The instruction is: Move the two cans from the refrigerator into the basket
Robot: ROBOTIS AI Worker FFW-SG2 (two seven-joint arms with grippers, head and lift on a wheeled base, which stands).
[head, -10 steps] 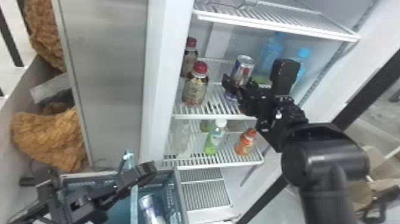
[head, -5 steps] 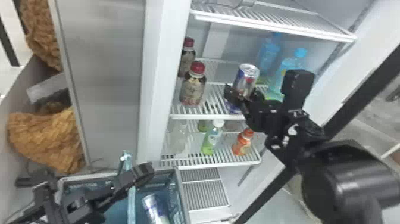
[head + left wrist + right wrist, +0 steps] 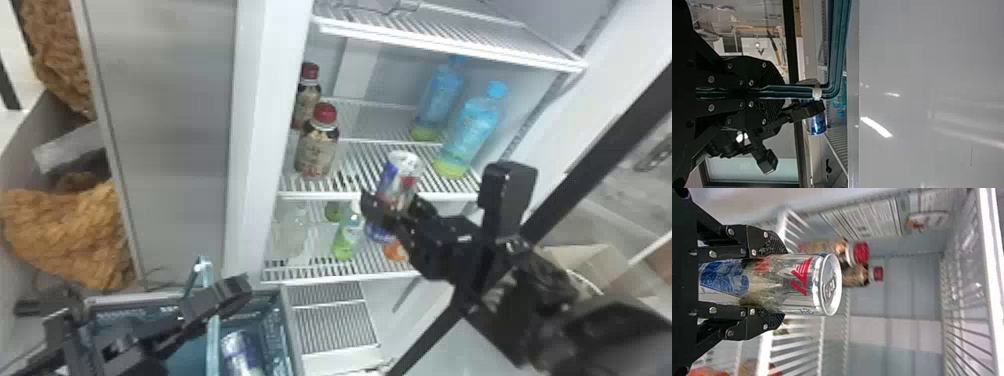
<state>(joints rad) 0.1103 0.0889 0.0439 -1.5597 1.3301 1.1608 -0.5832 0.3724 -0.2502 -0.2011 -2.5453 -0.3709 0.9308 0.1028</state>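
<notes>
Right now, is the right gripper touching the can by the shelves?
Touching. The right wrist view shows the right gripper with a finger against each side of the can.

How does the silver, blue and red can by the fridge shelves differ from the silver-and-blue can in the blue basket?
The shelf-side can is gripped by the right tool; the basket can sits ungripped in the basket. The shelf-side can shows red markings; the basket can shows none. Both have silver and blue.
</notes>
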